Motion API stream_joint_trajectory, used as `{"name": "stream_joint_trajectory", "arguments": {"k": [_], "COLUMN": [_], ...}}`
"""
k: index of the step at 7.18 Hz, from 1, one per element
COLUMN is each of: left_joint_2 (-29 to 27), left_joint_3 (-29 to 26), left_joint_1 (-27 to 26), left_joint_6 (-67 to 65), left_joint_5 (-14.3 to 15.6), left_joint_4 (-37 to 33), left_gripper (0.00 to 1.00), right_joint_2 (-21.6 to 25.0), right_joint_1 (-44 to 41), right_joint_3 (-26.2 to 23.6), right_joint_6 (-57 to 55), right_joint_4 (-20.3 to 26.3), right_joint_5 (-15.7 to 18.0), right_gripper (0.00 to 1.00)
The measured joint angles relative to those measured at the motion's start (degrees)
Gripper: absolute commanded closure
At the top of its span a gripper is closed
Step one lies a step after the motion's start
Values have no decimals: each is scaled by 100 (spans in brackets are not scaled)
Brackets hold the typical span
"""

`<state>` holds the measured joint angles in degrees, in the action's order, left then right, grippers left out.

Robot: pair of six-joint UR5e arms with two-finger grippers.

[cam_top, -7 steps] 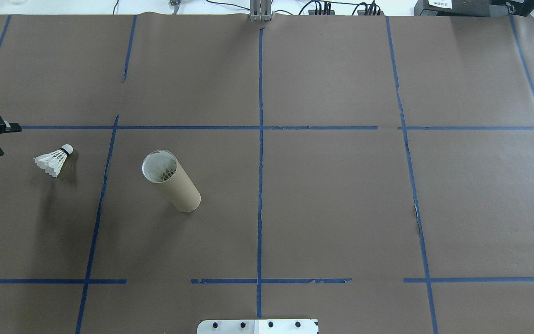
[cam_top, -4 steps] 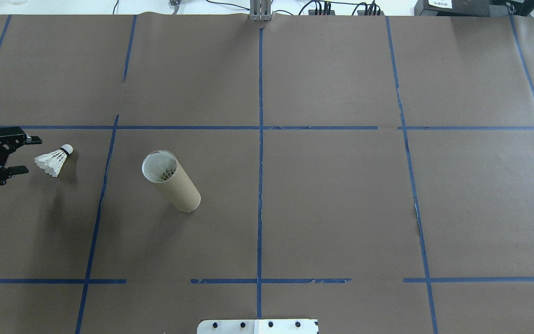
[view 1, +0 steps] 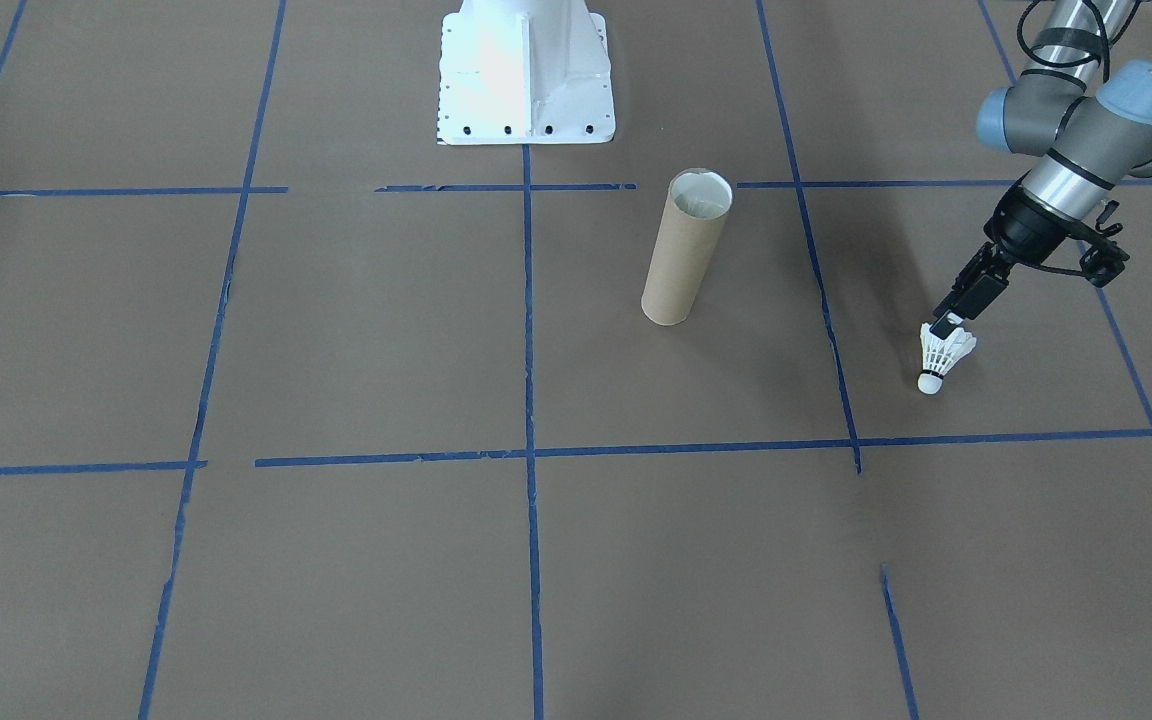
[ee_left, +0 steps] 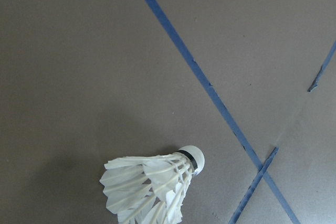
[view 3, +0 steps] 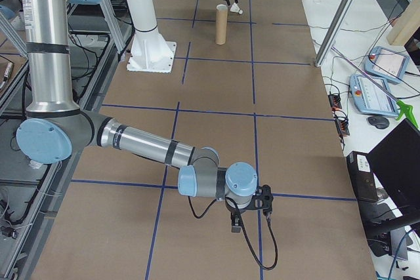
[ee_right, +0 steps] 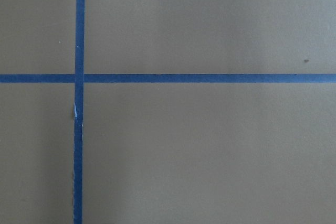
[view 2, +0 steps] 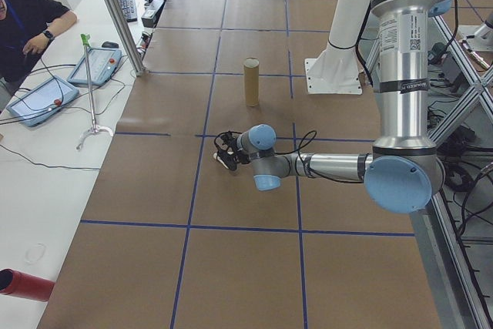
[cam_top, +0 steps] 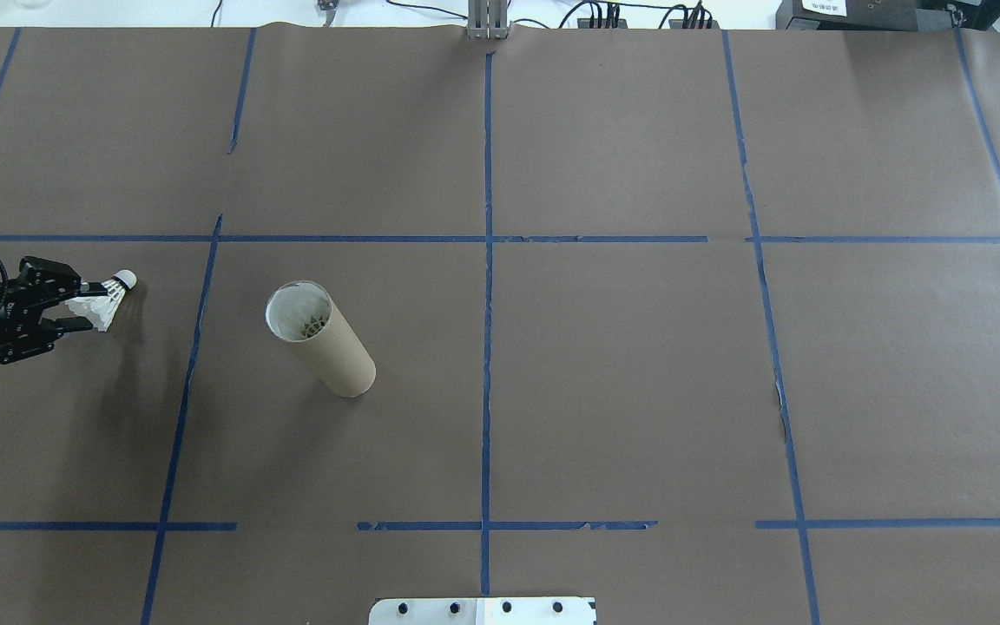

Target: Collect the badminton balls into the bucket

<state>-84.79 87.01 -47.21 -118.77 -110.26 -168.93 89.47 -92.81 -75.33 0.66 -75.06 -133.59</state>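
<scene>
One small white feather shuttlecock point(cam_top: 105, 302) lies at the overhead view's left edge, its skirt between the spread fingers of the left arm's black tool point(cam_top: 83, 304). One tall brown cardboard tube point(cam_top: 319, 338) stands right of it; feathers show inside, count unclear. The right tool point(view 3: 248, 212) shows only in the right side view; I cannot tell its state.

Silver arm tubes, pale-blue joint caps, black tool point(view 1: 948, 325), black cable, white pedestal point(view 1: 524, 70).
</scene>
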Motion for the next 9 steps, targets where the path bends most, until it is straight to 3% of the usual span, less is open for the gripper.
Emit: {"name": "stream_joint_trajectory", "arguments": {"k": [3, 5, 7, 9], "left_joint_2": [78, 92, 50, -65], "left_joint_3": [80, 306, 974, 1913], "left_joint_1": [-26, -56, -295, -532], "left_joint_6": [24, 67, 513, 1667], "left_joint_5": [-33, -210, -857, -1359], "left_joint_4": [17, 285, 1334, 3101], "left_gripper": [100, 100, 100, 100], "right_joint_2": [0, 0, 0, 0], "right_joint_1": [0, 0, 0, 0], "right_joint_3": [-1, 0, -2, -6], "right_joint_6": [-2, -4, -4, -5], "right_joint_4": [0, 0, 0, 0], "right_joint_5": [0, 0, 0, 0], "right_gripper": [0, 0, 0, 0]}}
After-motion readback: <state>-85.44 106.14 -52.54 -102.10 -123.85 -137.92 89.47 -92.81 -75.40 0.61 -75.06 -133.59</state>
